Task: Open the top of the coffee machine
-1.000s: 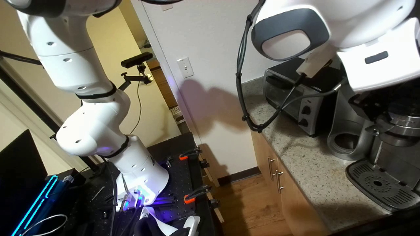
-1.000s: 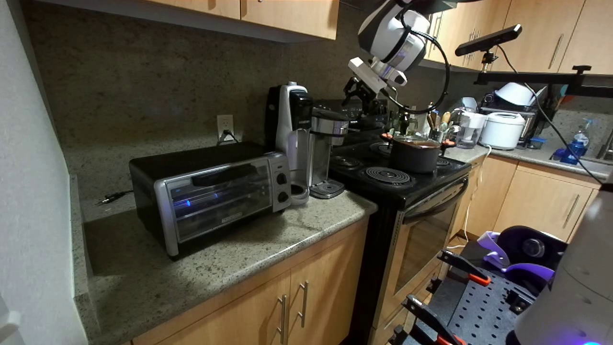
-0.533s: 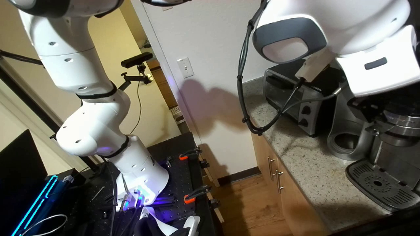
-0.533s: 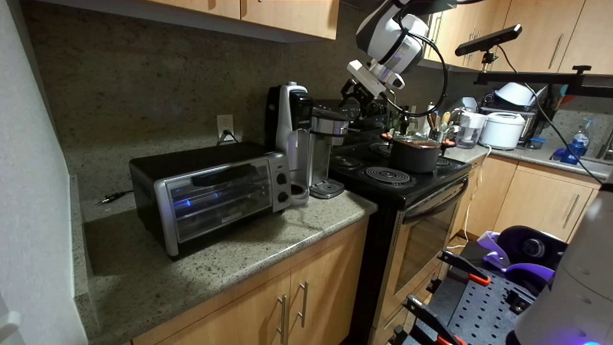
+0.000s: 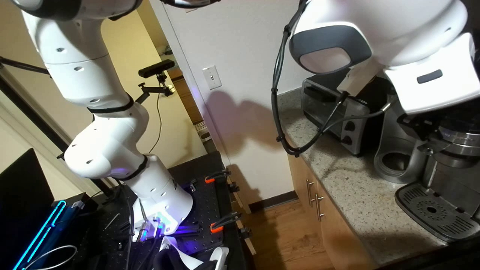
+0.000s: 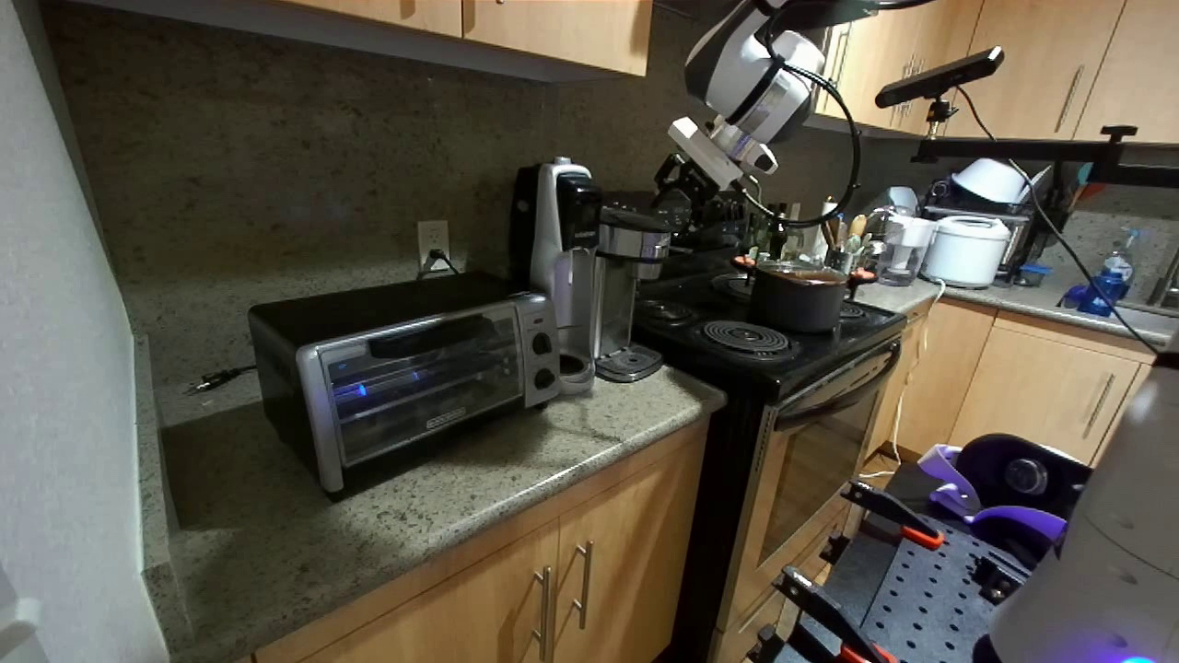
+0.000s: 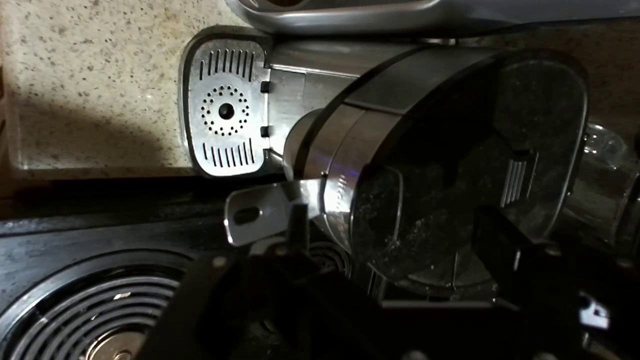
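The coffee machine (image 6: pixel 615 308) is steel and black with a drip tray. It stands beside the stove and also shows in the wrist view (image 7: pixel 320 60). Its top (image 7: pixel 435 165) is a rounded dark lid with a curved silver band; it appears down. A flat slotted silver handle (image 7: pixel 260 212) sticks out from the band. My gripper (image 7: pixel 390 217) is open and empty, its fingers spread over the lid's stove side. One finger overlaps the handle in the picture; I cannot tell whether it touches. In an exterior view the gripper (image 6: pixel 671 203) is just above the head's right side.
A tall slim silver machine (image 6: pixel 549 221) stands close against the coffee machine, beside a toaster oven (image 6: pixel 424 378). The stove (image 6: pixel 774 368) with a dark pot (image 6: pixel 797 302) lies on the other side. An upper cabinet (image 6: pixel 553 32) overhangs the counter (image 6: pixel 461 497).
My gripper and wrist have moved slightly down and a little closer to the coffee machine's head. The machine and the other things have not moved.
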Robot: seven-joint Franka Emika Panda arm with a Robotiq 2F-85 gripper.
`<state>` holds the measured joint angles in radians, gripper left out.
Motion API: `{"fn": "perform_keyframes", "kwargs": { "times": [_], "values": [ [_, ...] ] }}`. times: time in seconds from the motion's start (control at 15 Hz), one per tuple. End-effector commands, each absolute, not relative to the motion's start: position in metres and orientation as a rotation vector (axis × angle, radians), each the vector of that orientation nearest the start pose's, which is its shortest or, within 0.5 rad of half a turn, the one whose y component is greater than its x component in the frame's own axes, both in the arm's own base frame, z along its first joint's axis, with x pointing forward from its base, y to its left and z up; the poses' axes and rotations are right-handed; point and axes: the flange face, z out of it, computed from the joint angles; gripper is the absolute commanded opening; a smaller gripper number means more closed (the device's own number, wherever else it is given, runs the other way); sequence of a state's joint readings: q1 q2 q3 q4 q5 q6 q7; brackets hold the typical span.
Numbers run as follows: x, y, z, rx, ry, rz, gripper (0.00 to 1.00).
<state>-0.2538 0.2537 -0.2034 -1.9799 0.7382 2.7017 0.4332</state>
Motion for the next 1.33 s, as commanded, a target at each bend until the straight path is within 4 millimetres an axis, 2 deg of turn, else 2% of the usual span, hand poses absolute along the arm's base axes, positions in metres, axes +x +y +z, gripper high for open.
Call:
{"fn": "perform_keyframes", "kwargs": {
  "times": [0.0, 0.2, 0.27, 0.33, 0.53, 0.6, 0.67, 0.73, 0.87, 1.0, 1.07, 1.27],
  "values": [
    [0.5630, -0.2969, 0.3904, -1.965, 1.763, -0.645, 0.78],
    [0.5631, -0.2977, 0.3905, -1.964, 1.764, -0.645, 0.59],
    [0.5632, -0.2976, 0.3908, -1.965, 1.762, -0.647, 0.55],
    [0.5633, -0.2976, 0.3911, -1.965, 1.761, -0.648, 0.58],
    [0.5634, -0.2977, 0.3905, -1.966, 1.762, -0.647, 0.46],
    [0.5632, -0.2978, 0.3903, -1.966, 1.762, -0.647, 0.38],
    [0.5631, -0.2979, 0.3901, -1.966, 1.762, -0.647, 0.21],
    [0.5631, -0.2981, 0.3899, -1.966, 1.763, -0.646, 0.19],
    [0.5621, -0.2996, 0.3892, -1.965, 1.767, -0.645, 0.03],
    [0.5613, -0.3015, 0.3901, -1.964, 1.768, -0.649, 0.00],
    [0.5612, -0.3020, 0.3894, -1.967, 1.765, -0.650, 0.04],
    [0.5603, -0.3025, 0.3910, -1.964, 1.764, -0.651, 0.04]
  ]
}}
